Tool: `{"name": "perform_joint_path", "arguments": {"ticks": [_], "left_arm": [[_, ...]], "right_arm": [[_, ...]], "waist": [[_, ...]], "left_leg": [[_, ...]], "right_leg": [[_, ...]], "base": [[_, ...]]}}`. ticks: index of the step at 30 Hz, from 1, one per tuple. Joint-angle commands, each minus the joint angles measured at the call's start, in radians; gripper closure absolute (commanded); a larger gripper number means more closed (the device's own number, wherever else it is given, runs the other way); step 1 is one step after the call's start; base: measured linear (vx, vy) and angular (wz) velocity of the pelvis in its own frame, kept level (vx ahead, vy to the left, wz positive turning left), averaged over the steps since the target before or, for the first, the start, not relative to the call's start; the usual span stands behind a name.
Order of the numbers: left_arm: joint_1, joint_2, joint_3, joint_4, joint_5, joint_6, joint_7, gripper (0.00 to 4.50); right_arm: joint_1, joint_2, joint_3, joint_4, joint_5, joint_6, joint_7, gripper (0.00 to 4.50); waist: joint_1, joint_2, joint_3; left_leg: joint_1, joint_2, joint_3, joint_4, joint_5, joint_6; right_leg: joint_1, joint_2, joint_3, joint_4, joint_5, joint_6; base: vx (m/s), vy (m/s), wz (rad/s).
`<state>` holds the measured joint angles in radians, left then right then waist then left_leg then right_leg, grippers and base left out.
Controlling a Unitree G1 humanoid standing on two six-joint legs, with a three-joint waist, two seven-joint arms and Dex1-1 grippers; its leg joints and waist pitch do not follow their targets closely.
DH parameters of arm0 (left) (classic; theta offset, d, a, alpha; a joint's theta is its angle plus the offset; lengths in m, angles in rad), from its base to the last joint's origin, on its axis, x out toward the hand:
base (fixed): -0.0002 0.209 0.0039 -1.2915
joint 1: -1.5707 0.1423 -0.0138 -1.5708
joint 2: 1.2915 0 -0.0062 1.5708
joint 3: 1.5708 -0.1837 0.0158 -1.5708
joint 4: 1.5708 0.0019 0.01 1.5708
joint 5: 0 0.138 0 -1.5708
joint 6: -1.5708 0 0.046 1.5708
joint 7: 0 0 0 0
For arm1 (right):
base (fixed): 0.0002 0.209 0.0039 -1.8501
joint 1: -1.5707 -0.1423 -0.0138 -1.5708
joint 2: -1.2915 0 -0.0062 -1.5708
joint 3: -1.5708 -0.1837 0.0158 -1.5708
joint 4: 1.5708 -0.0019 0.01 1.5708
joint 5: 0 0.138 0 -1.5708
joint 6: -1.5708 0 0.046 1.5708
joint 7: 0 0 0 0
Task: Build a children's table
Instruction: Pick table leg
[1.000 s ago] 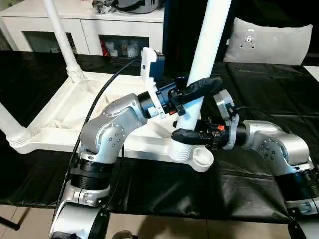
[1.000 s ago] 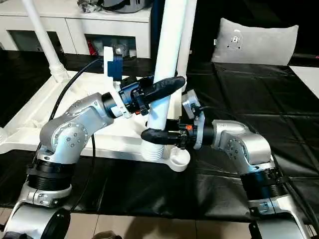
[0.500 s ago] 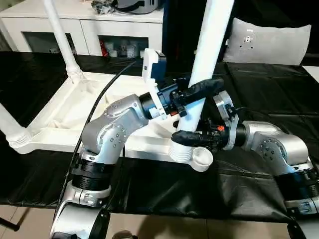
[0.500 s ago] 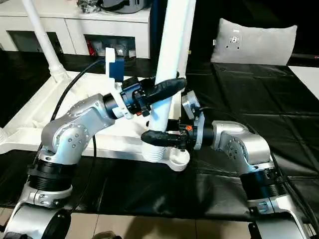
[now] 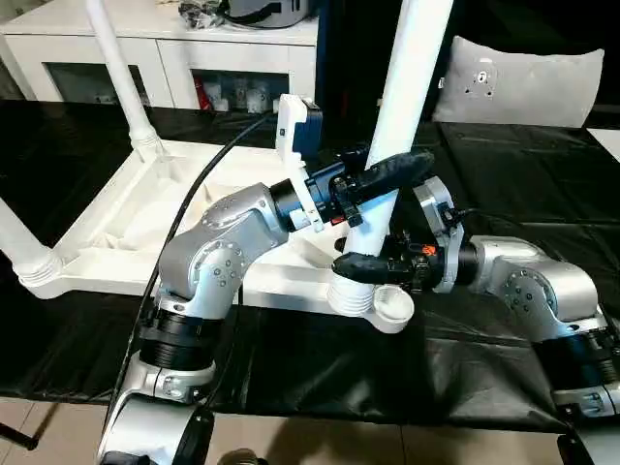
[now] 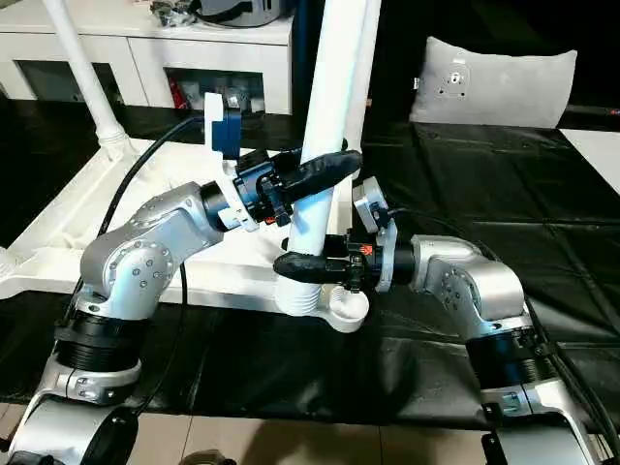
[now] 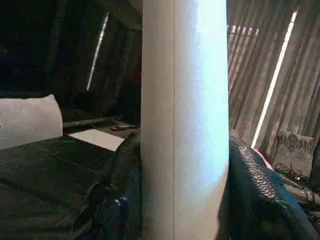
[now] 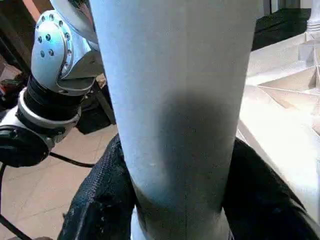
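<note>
The children's table top [image 5: 126, 232] lies upside down on black cloth. One white leg [image 5: 412, 87] stands nearly upright at its near right corner, ribbed end [image 5: 351, 295] down beside a round socket cup [image 5: 393, 308]; I cannot tell if it is seated. My left gripper [image 5: 383, 179] is shut on this leg partway up, and its fingers [image 7: 255, 190] flank the tube [image 7: 185, 120]. Just above the ribbed end my right gripper [image 5: 373, 263] is shut on the same leg [image 8: 180, 100], with a black finger [image 8: 100, 200] against it. Two more legs stand at the far left [image 5: 118, 73] and near left [image 5: 15, 237] corners.
A white cabinet [image 5: 174, 48] with glass doors runs along the back left. A grey cushion [image 5: 523, 82] leans at the back right. The black cloth [image 5: 387, 378] covers the work surface up to its near edge, with tiled floor [image 5: 291, 441] below.
The held leg and my left arm barely moved. Both grips on the leg stay as they were.
</note>
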<state>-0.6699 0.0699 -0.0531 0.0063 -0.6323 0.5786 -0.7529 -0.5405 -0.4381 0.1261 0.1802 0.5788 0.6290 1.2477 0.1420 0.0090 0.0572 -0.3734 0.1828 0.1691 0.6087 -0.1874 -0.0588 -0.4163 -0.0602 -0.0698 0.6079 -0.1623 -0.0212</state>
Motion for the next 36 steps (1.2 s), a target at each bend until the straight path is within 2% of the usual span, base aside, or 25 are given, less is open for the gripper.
{"name": "perform_joint_path", "arguments": {"ticks": [1,2,3,4,5,6,7,9,11,16,17,19,21,23,27,28,32,33,36], "left_arm": [[-0.016,0.009,-0.017,0.008,0.037,-0.010,0.015,2.72],[-0.016,0.009,-0.017,0.008,0.037,-0.010,0.015,2.16],[-0.016,0.010,-0.021,0.006,0.036,-0.003,0.013,2.02],[-0.016,0.010,-0.022,0.005,0.032,0.003,0.010,2.02],[-0.016,0.009,-0.022,0.001,0.024,0.016,0.011,2.02],[-0.016,0.008,-0.027,-0.005,0.018,0.025,0.006,1.92],[-0.015,0.008,-0.030,-0.008,0.016,0.028,0.004,1.81],[-0.014,0.006,-0.038,-0.013,0.016,0.031,0.000,1.69],[-0.015,0.001,-0.052,-0.016,0.016,0.028,-0.010,1.47],[-0.010,-0.014,-0.092,-0.040,0.017,0.027,-0.033,1.11],[-0.007,-0.024,-0.103,-0.046,0.018,0.030,-0.028,0.88],[-0.005,-0.035,-0.113,-0.052,0.015,0.037,-0.022,0.78],[0.000,-0.041,-0.123,-0.061,0.007,0.045,-0.026,0.73],[0.006,-0.046,-0.125,-0.070,-0.007,0.054,-0.031,0.70],[0.003,-0.041,-0.100,-0.062,-0.006,0.048,-0.012,0.70],[0.003,-0.028,-0.084,-0.056,-0.003,0.042,-0.010,0.70],[0.013,0.028,-0.048,-0.047,0.015,0.037,-0.026,0.70],[0.022,0.061,-0.046,-0.047,0.031,0.037,-0.037,0.70],[0.045,0.135,-0.062,-0.040,0.082,0.027,-0.069,0.70]], "right_arm": [[-0.013,0.015,-0.034,0.011,0.013,0.016,-0.030,2.57],[-0.013,0.015,-0.034,0.011,0.013,0.016,-0.030,2.57],[-0.013,0.027,-0.040,0.008,0.005,0.006,-0.058,2.57],[-0.013,0.034,-0.043,0.005,-0.001,-0.002,-0.077,2.57],[-0.015,0.051,-0.051,0.005,-0.012,-0.015,-0.119,2.57],[-0.019,0.065,-0.055,0.006,-0.026,-0.021,-0.159,2.57],[-0.020,0.069,-0.053,0.006,-0.034,-0.024,-0.174,2.58],[-0.020,0.075,-0.042,0.003,-0.052,-0.022,-0.197,2.59],[-0.009,0.084,-0.013,-0.002,-0.090,-0.042,-0.220,2.59],[-0.011,0.118,-0.005,0.057,-0.141,-0.114,-0.283,2.59],[-0.013,0.127,-0.006,0.068,-0.155,-0.126,-0.305,2.59],[-0.015,0.138,-0.008,0.080,-0.170,-0.140,-0.332,2.59],[-0.018,0.147,-0.010,0.088,-0.179,-0.145,-0.351,2.59],[-0.020,0.152,-0.009,0.098,-0.195,-0.157,-0.367,2.59],[-0.017,0.153,-0.025,0.099,-0.197,-0.170,-0.373,2.59],[-0.015,0.150,-0.040,0.099,-0.197,-0.175,-0.386,2.59],[-0.013,0.138,-0.087,0.110,-0.202,-0.192,-0.437,2.59],[-0.011,0.132,-0.106,0.115,-0.205,-0.195,-0.460,2.59],[-0.003,0.121,-0.138,0.123,-0.214,-0.212,-0.499,2.59]], "waist": [[0.000,-0.017,-0.075],[0.000,-0.018,-0.075],[0.000,-0.017,-0.074],[-0.001,-0.017,-0.075],[0.000,-0.012,-0.075],[-0.002,-0.013,-0.075],[-0.003,-0.010,-0.075],[-0.002,-0.011,-0.075],[0.000,-0.005,-0.075],[-0.004,-0.006,-0.074],[-0.004,-0.006,-0.074],[-0.005,-0.007,-0.074],[-0.007,-0.002,-0.075],[-0.008,-0.003,-0.074],[-0.008,-0.004,-0.074],[-0.007,-0.001,-0.074],[-0.008,-0.007,-0.072],[-0.008,-0.002,-0.073],[-0.009,0.002,-0.074]], "left_leg": [[0.004,0.037,-0.010,-0.060,-0.114,0.049],[0.004,0.036,-0.010,-0.060,-0.114,0.049],[0.004,0.036,-0.010,-0.061,-0.117,0.047],[0.003,0.036,-0.011,-0.061,-0.116,0.045],[0.005,0.037,-0.012,-0.062,-0.113,0.041],[0.005,0.036,-0.011,-0.062,-0.117,0.035],[0.005,0.036,-0.011,-0.062,-0.119,0.030],[0.006,0.037,-0.011,-0.063,-0.123,0.027],[0.009,0.039,-0.012,-0.064,-0.140,0.019],[0.006,0.037,-0.012,-0.066,-0.154,0.013],[0.006,0.036,-0.011,-0.065,-0.154,0.013],[0.006,0.036,-0.012,-0.066,-0.147,0.014],[0.006,0.036,-0.013,-0.066,-0.149,0.015],[0.008,0.038,-0.012,-0.066,-0.157,0.017],[0.007,0.037,-0.012,-0.067,-0.158,0.020],[0.008,0.038,-0.013,-0.067,-0.160,0.018],[0.009,0.036,-0.011,-0.068,-0.163,0.013],[0.011,0.037,-0.014,-0.070,-0.164,0.007],[0.016,0.038,-0.012,-0.071,-0.165,-0.005]], "right_leg": [[0.064,-0.076,0.042,-0.080,-0.326,-0.132],[0.064,-0.075,0.042,-0.080,-0.328,-0.129],[0.063,-0.076,0.042,-0.081,-0.338,-0.127],[0.064,-0.076,0.041,-0.081,-0.339,-0.126],[0.062,-0.076,0.042,-0.081,-0.338,-0.125],[0.061,-0.076,0.042,-0.081,-0.338,-0.126],[0.061,-0.075,0.042,-0.080,-0.329,-0.129],[0.062,-0.074,0.042,-0.078,-0.319,-0.131],[0.059,-0.075,0.043,-0.080,-0.318,-0.132],[0.062,-0.077,0.044,-0.081,-0.330,-0.131],[0.062,-0.077,0.044,-0.081,-0.329,-0.129],[0.064,-0.076,0.044,-0.080,-0.325,-0.126],[0.063,-0.075,0.044,-0.079,-0.315,-0.132],[0.062,-0.075,0.044,-0.079,-0.306,-0.138],[0.063,-0.074,0.045,-0.078,-0.296,-0.145],[0.063,-0.075,0.045,-0.078,-0.298,-0.145],[0.062,-0.074,0.045,-0.081,-0.319,-0.135],[0.060,-0.075,0.045,-0.079,-0.327,-0.132],[0.057,-0.072,0.047,-0.078,-0.318,-0.130]], "base": [[0.000,0.000,0.00],[0.000,0.000,0.00],[0.000,0.000,0.00],[0.000,0.000,0.00],[0.000,0.000,0.00],[0.000,0.000,0.00],[0.000,0.000,0.00],[0.000,0.000,0.00],[0.000,0.000,0.00],[0.000,0.000,0.00],[0.000,0.000,0.00],[0.000,0.000,0.00],[0.000,0.000,0.00],[0.000,0.000,0.00],[0.000,0.000,0.00],[0.000,0.000,0.00],[0.000,0.000,0.00],[0.000,0.000,0.00],[0.000,0.000,0.00]]}}
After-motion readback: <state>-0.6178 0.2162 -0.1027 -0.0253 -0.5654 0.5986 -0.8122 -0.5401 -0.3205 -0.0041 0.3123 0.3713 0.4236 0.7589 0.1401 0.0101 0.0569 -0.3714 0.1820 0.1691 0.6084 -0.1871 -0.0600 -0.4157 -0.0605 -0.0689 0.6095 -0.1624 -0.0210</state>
